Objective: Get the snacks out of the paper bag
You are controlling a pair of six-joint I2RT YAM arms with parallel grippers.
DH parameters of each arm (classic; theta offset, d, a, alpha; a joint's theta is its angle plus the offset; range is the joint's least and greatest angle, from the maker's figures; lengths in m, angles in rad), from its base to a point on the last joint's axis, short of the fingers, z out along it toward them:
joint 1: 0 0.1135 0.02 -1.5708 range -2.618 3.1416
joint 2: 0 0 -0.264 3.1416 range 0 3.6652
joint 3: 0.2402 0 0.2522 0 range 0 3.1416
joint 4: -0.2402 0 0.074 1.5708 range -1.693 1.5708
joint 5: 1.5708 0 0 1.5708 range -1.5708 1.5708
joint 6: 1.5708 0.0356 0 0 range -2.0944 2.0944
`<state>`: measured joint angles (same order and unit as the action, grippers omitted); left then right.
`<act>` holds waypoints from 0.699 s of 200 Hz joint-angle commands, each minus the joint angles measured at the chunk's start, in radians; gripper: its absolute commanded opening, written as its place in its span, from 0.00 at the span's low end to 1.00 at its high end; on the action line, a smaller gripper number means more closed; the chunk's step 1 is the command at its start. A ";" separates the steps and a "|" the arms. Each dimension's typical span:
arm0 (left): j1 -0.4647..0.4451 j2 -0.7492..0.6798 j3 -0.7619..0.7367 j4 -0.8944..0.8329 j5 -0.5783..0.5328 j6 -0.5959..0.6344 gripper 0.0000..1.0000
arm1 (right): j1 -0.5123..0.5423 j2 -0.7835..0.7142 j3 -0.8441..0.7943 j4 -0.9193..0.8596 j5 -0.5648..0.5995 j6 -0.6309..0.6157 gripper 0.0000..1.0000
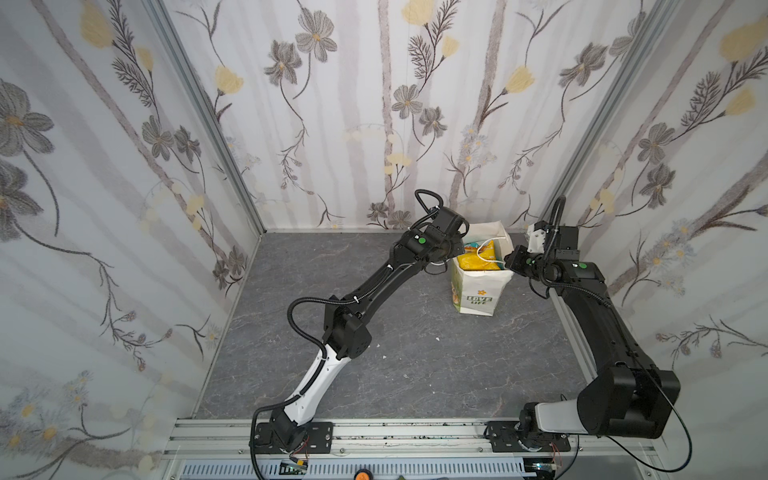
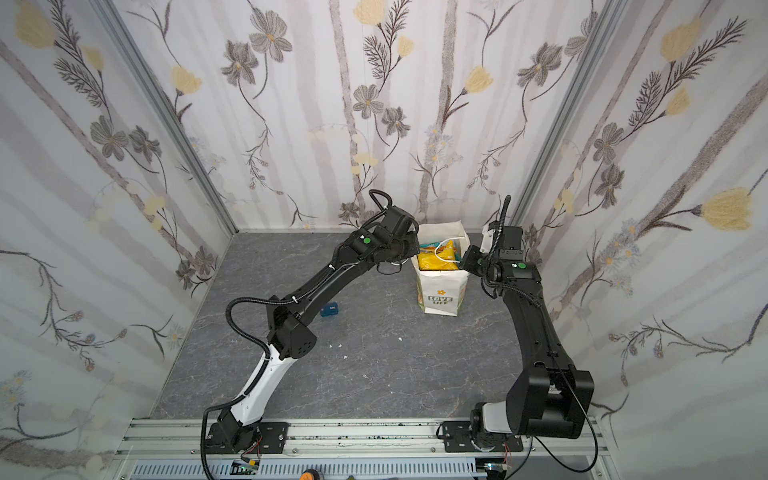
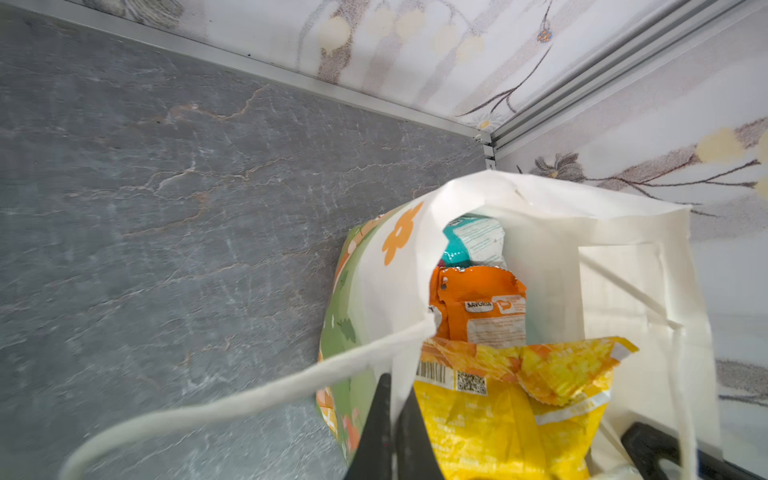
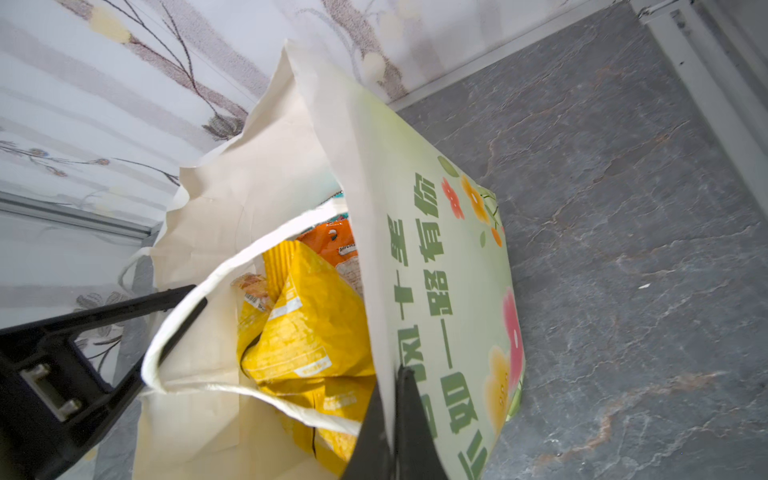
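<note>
— Well, where is the paper bag placed?
— It is stood upright on the grey tabletop, near the back right corner, with its mouth opened upward and its "LOVE LIFE" face turned to the front.
— And how is the left gripper set?
— Its jaws are closed on the bag's left wall, just below the rim. The paper is pinched between the two black fingers, as is seen in the left wrist view.
— Is the right gripper engaged likewise?
— Yes, the opposite wall, printed in green, is pinched between its closed jaws.
— What is shown inside?
— A yellow packet is laid uppermost. An orange packet is stood behind it, and a teal packet is tucked farther back. All three are contained within the bag, and none is gripped.
— And the handles?
— One white cord handle is draped outward past the left gripper.
— Is anything else seen on the table?
— A small dark blue box is seen in a top view, well apart from the bag, beside the left arm.
</note>
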<state>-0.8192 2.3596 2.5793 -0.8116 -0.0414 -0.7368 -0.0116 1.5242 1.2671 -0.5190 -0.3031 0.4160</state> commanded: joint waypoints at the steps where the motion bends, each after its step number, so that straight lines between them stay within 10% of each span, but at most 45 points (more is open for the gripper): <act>1: 0.002 -0.141 -0.118 0.021 -0.035 0.038 0.00 | 0.074 -0.065 -0.046 0.128 -0.057 0.109 0.00; 140: 0.045 -0.896 -1.150 0.171 -0.104 0.039 0.00 | 0.596 -0.344 -0.377 0.331 0.196 0.487 0.10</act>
<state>-0.7898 1.4990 1.5009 -0.7444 -0.1341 -0.6849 0.5568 1.1995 0.9279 -0.3523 -0.1684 0.8402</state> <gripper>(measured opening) 0.058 0.073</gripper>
